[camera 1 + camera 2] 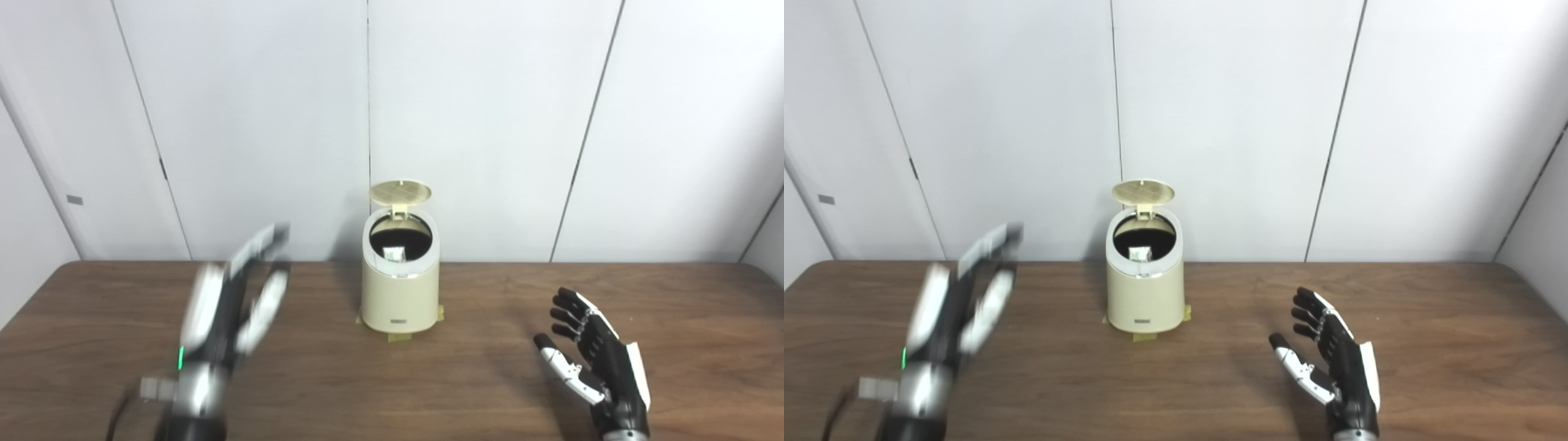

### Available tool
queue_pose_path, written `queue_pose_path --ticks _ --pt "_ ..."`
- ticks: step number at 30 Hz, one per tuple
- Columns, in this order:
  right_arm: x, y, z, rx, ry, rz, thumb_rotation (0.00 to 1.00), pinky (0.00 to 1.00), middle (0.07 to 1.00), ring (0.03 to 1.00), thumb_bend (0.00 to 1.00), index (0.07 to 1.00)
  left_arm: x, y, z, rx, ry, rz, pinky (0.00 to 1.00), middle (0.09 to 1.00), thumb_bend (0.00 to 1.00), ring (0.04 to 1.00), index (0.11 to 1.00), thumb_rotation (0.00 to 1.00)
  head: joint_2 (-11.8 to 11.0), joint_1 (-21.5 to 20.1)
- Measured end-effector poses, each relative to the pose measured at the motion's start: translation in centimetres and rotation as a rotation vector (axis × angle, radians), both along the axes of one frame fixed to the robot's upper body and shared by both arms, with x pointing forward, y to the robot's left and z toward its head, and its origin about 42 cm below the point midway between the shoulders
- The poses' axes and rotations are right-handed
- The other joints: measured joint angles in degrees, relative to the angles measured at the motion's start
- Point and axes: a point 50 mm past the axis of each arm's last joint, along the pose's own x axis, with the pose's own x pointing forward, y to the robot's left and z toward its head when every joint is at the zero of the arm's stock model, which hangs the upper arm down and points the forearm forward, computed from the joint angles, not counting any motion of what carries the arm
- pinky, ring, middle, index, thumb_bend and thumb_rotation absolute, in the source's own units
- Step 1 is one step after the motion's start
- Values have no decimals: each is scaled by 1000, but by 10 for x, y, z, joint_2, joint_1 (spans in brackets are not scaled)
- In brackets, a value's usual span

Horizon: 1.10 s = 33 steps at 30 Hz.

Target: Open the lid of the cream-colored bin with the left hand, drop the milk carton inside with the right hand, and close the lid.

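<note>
You have the cream-colored bin (pixel 399 288) standing upright at the middle of the table (pixel 478 380), close to the far edge and the white panelled wall (pixel 490 122). Its round lid (pixel 400 192) is tipped up on the hinge at the back, so you look straight down into the dark opening. Inside it you can see the milk carton (pixel 394 253), a small pale block lying low against the front of the opening; its print is too small to read. Strips of yellowish tape (pixel 399 335) show under the base of the bin, touching the table.

Your left hand (pixel 236 294) is raised above the table to the left of the bin, well apart from it and touching nothing. It is blurred, but the fingers are stretched out and spread, and nothing is in them. A small green light (pixel 180 358) shows near its wrist.

Your right hand (pixel 1332 355) is low over the table to the right of the bin, also well apart from it. The palm is turned inward toward the bin, the fingers are apart and lightly curled, the thumb stands out to the side, and it is empty.
</note>
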Motion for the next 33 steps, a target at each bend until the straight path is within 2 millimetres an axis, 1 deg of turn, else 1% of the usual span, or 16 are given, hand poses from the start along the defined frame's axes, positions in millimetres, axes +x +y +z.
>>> queue_pose_path --ticks 2,3,5,6,8,11,13,15,19,23,25,26,28,29,30,33 --pt "1 0 0 3 0 -1 132 711 786 774 245 770 9 -13 20 42 -21 -12 999 844 599 890 826 1000 0 0" --pt "1 1 0 4 0 -1 130 715 788 778 244 770 12 -18 26 60 -24 -15 1000 844 621 891 825 1000 0 0" --pt "0 1 0 6 0 -2 100 718 790 780 241 772 17 -27 33 106 -16 -6 1000 867 659 905 844 1000 1 -6" --pt "0 0 0 4 0 -5 73 715 792 780 240 775 20 -33 36 146 -3 3 1000 869 673 901 852 1000 1 -6" --pt "0 -1 0 -9 -1 -8 58 710 793 779 239 776 27 -44 47 219 13 7 1000 864 689 898 853 1000 1 -6" --pt "0 0 0 -20 -1 -9 85 719 808 791 233 782 36 -58 67 287 3 26 1000 876 744 931 838 1000 0 -10" --pt "0 0 0 -21 -1 -9 101 724 814 796 231 786 43 -68 80 318 3 26 1000 865 779 959 832 1000 0 -11" --pt "0 0 0 -22 -1 -9 118 726 813 796 229 786 50 -79 86 358 16 14 1000 853 825 989 827 1000 0 -15" --pt "0 0 -1 -18 0 -10 124 735 813 799 230 787 66 -95 87 413 100 -5 1000 843 860 1000 831 986 -3 -18" --pt "-1 0 -1 -19 1 -12 120 747 819 808 236 794 80 -107 86 462 160 -9 1000 847 865 1000 808 945 -4 -21" --pt "-1 0 0 -12 3 -12 142 759 823 814 239 797 85 -111 85 473 181 -1 1000 874 870 1000 812 940 -4 -21" --pt "-1 0 0 -8 6 -11 143 758 822 814 238 797 87 -113 83 481 193 6 1000 903 874 1000 818 938 -4 -21" --pt "-1 -1 0 -4 13 -14 145 743 816 806 243 792 90 -116 78 497 221 7 1000 922 890 1000 819 946 -4 -21" --pt "-2 -1 0 -2 18 -17 144 742 816 805 244 792 92 -118 74 509 238 8 1000 917 900 1000 819 955 -4 -21" --pt "-2 -1 0 1 22 -20 144 747 817 808 241 796 93 -120 70 521 252 6 1000 894 923 1000 815 974 -6 -22" --pt "-2 -1 -1 9 36 -26 142 744 815 806 242 794 98 -121 61 561 276 26 1000 883 939 1000 813 986 -11 -23"
